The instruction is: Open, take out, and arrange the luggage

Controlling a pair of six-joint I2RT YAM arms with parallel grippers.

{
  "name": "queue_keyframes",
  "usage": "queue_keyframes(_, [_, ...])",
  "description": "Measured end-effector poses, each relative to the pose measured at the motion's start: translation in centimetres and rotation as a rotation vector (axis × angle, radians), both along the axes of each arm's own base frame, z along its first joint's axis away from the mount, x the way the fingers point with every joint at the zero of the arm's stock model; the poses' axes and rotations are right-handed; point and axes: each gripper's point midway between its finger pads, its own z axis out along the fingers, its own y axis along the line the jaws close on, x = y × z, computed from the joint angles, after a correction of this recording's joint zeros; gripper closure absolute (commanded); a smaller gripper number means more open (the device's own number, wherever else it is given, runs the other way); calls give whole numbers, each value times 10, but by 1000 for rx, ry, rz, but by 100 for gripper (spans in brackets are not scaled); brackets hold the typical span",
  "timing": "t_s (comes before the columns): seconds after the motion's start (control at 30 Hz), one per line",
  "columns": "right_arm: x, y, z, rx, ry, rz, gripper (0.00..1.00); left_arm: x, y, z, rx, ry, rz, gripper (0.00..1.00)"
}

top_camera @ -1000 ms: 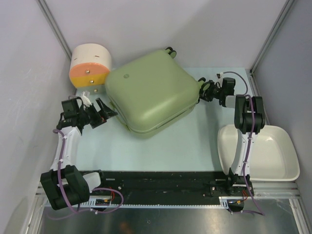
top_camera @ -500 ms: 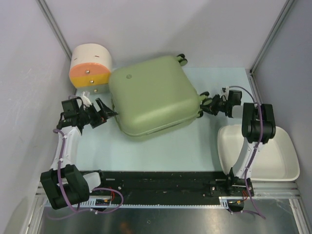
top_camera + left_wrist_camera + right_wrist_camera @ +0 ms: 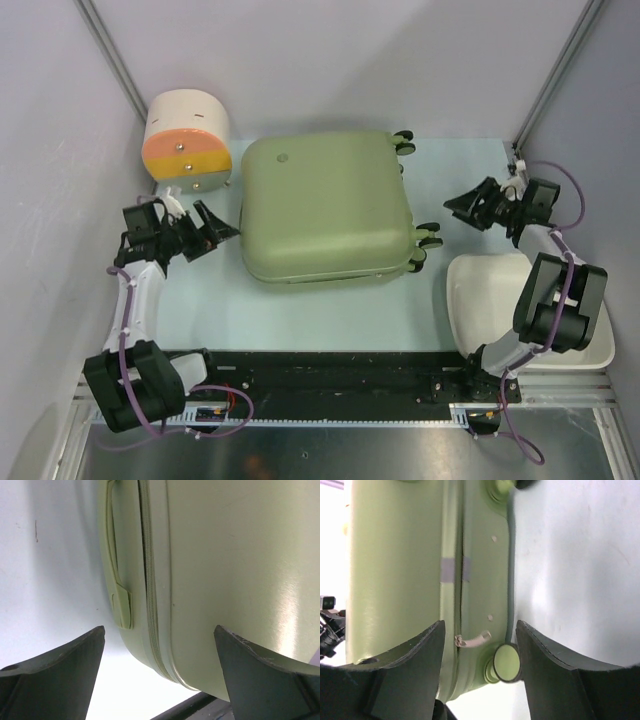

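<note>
While left pincer (image 3: 222,236), right pincer (image 3: 458,212) gape empty, luggage (image 3: 325,205) flat, wheels (image 3: 428,240) rightward.

White links (image 3: 135,300), black joints (image 3: 130,385), purple cables (image 3: 122,345)

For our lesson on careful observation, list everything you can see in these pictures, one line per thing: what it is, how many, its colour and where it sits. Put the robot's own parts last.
luggage: one, pale olive green, lying flat and closed in the middle of the table
drum-shaped container: one, cream with an orange band, far left corner, just beyond the luggage's left end
basin: one, white, near right side of the table
table: one, pale blue top
left gripper: one, black, open, just left of the luggage, holding nothing
right gripper: one, black, open, just right of the luggage, holding nothing
</note>
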Motion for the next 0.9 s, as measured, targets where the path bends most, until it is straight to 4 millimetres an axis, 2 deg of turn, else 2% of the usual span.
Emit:
queue_keyframes(0.13, [11, 8, 23, -60, -123, 71, 37, -7, -5, 12, 5, -52, -23, 6])
queue_keyframes(0.27, [4, 37, 23, -92, -168, 190, 37, -22, -15, 23, -14, -92, -59, 7])
queue_keyframes(0.4, [-13, 64, 13, -118, -170, 310, 45, -35, -26, 24, -48, -94, -105, 11])
queue_keyframes(0.53, [-35, 82, 9, -144, -169, 411, 59, -49, -43, 28, -20, -118, -199, 14])
queue_keyframes(0.6, [-46, 89, 9, -169, -181, 457, 64, -53, -47, 31, 11, -126, -242, 23])
queue_keyframes(0.67, [-54, 92, 10, -206, -205, 495, 64, -54, -46, 36, 50, -118, -281, 29])
queue_keyframes(0.8, [-76, 109, 13, -242, -229, 584, 66, -46, -37, 49, 227, -121, -386, 32])
queue_keyframes(0.9, [-93, 126, 15, -255, -242, 650, 66, -52, -27, 46, 366, -102, -466, 33])
